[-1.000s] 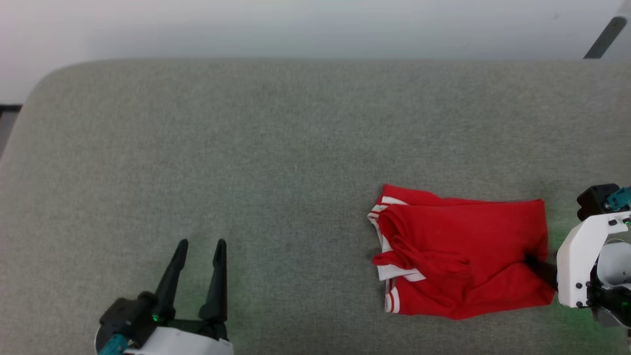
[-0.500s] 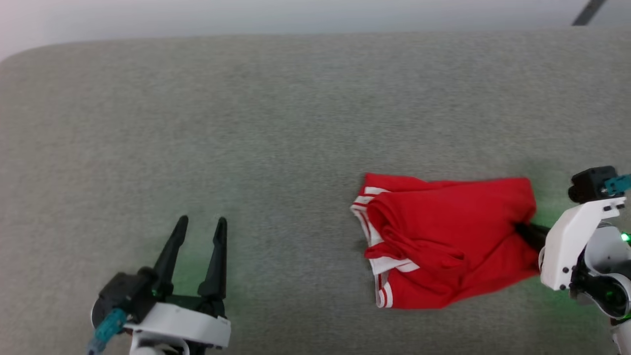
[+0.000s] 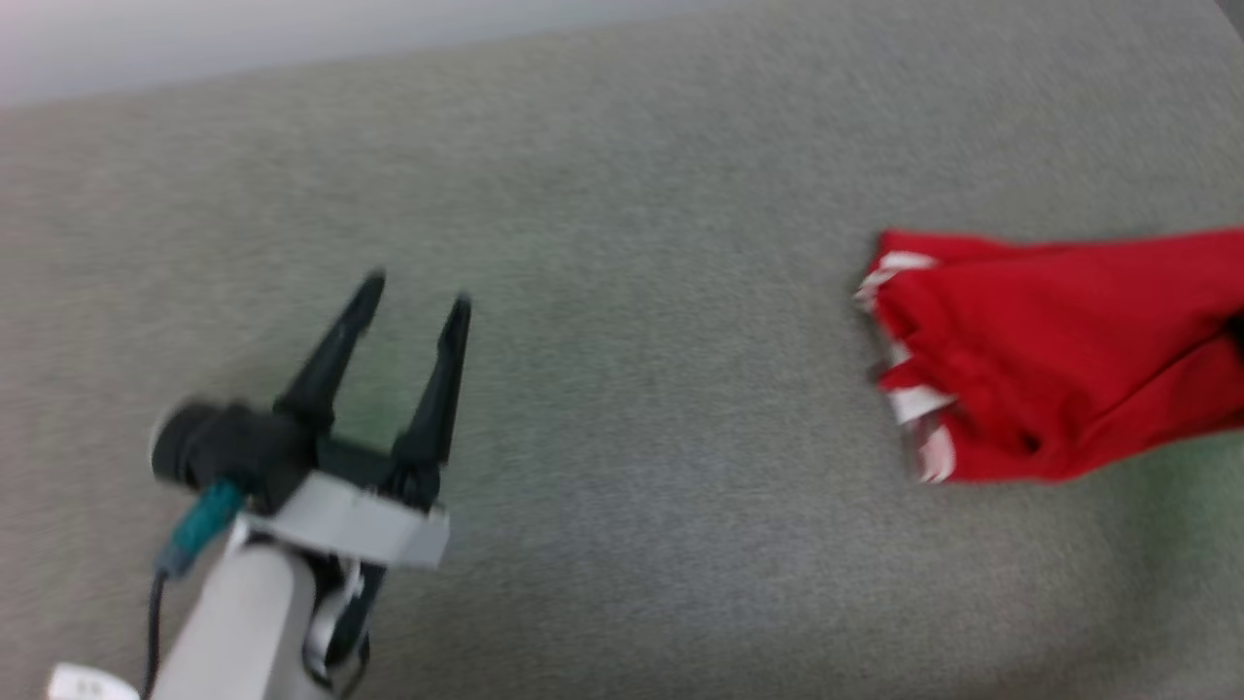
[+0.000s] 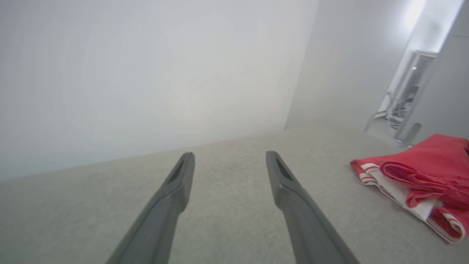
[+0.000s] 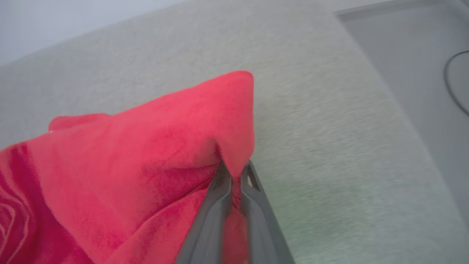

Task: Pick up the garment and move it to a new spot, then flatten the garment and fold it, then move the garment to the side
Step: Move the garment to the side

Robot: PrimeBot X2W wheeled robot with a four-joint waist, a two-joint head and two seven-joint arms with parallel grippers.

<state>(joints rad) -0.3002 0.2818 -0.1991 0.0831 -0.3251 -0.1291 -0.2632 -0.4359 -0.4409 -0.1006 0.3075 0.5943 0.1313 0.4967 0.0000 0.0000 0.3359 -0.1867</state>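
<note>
Pinching the garment (image 5: 146, 146) with our right gripper (image 5: 234, 168), we have the left gripper (image 3: 416, 294) spread, well to its left.

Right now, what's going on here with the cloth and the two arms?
The right pincer is shut on one edge of the red garment, and the cloth tents up around the grip. The rest of the garment, folded into a packet, seems to lie on the grey padded surface. The left pincer is open over bare surface, well apart from the garment. The flattening and folding are already done.
</note>
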